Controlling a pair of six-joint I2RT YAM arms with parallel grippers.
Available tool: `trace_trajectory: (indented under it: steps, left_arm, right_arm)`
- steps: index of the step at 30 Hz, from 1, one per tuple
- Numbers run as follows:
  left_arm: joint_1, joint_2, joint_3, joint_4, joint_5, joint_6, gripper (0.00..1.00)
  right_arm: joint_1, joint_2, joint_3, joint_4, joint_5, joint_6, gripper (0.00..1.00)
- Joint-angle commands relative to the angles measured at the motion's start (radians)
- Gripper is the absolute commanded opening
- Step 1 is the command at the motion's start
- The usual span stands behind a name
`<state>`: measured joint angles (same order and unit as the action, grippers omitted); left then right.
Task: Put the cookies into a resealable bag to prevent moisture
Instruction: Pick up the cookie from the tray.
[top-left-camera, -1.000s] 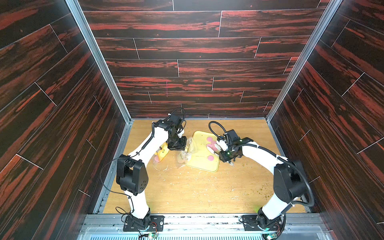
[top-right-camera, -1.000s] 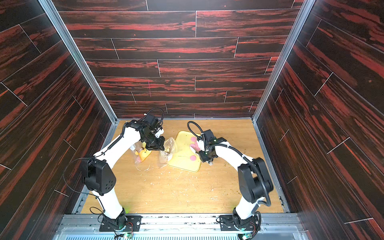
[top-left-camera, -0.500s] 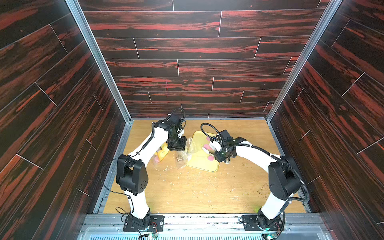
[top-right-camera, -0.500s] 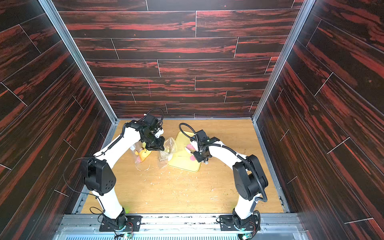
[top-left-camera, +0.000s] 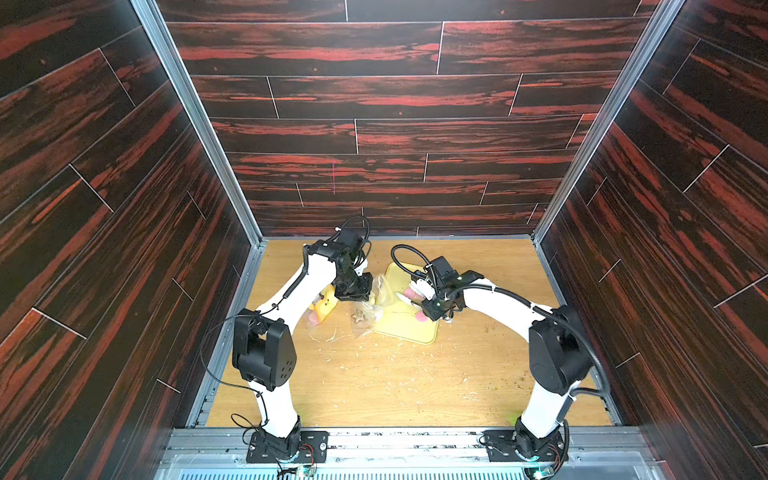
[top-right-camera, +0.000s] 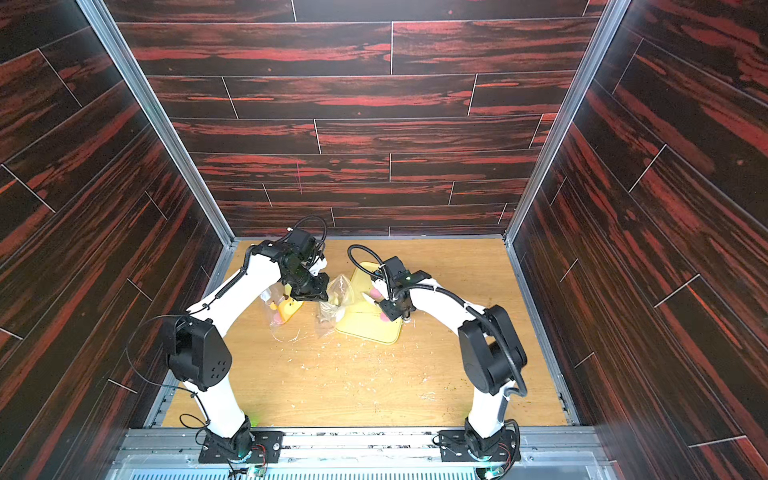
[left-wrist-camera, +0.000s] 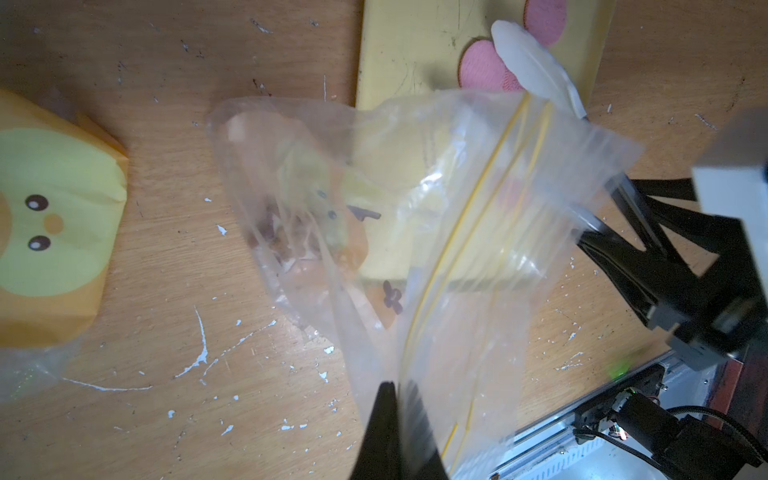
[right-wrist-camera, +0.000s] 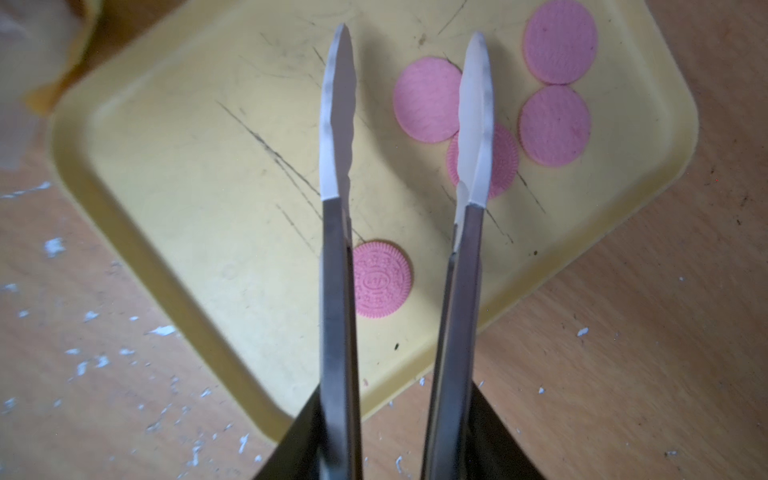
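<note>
- We see the yellow tray (right-wrist-camera: 166, 166) with five pink cookies (right-wrist-camera: 428, 106) lying on it.
- Our left gripper (left-wrist-camera: 395, 432) pinches the rim of the resealable bag (left-wrist-camera: 457, 270), which is beside the tray.
- Our right gripper (top-left-camera: 437, 306) clasps the tongs (right-wrist-camera: 336, 270). Their blades are half apart above the tray and carry nothing.

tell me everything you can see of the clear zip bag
The clear bag is thin, crinkled, see-through plastic with two yellow zip lines near its mouth. The left claw is shut on its edge there, holding that end up while the bottom sags toward the table. It partly overlaps the yellow tray. A printed cartoon face shows at the lower end. The white tip of the tongs is close to the mouth; contact is unclear.
</note>
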<state>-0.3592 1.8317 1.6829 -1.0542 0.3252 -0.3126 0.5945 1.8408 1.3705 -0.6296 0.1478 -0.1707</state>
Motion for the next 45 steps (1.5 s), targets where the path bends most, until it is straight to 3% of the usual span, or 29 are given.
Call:
trace_trajectory:
  steps: [1, 17, 25, 33, 45]
  left_arm:
    - [0.008, -0.009, -0.016, -0.021, -0.002, 0.02, 0.0]
    - [0.011, -0.008, -0.038, -0.019, 0.004, 0.03, 0.0]
    - [0.013, -0.013, -0.044, -0.025, -0.007, 0.033, 0.0]
    - [0.015, -0.012, -0.048, -0.025, -0.009, 0.033, 0.0]
    - [0.015, -0.009, -0.046, -0.03, -0.013, 0.034, 0.0]
  right_arm:
    - [-0.005, 0.043, 0.039, -0.009, 0.002, -0.024, 0.47]
    - [0.029, -0.065, -0.012, -0.082, -0.148, -0.036, 0.47]
    - [0.03, -0.141, -0.046, -0.048, -0.051, -0.016, 0.47]
    - [0.032, -0.102, -0.073, -0.072, -0.088, -0.009, 0.47]
    - [0.043, -0.012, 0.006, -0.089, -0.027, 0.0, 0.47]
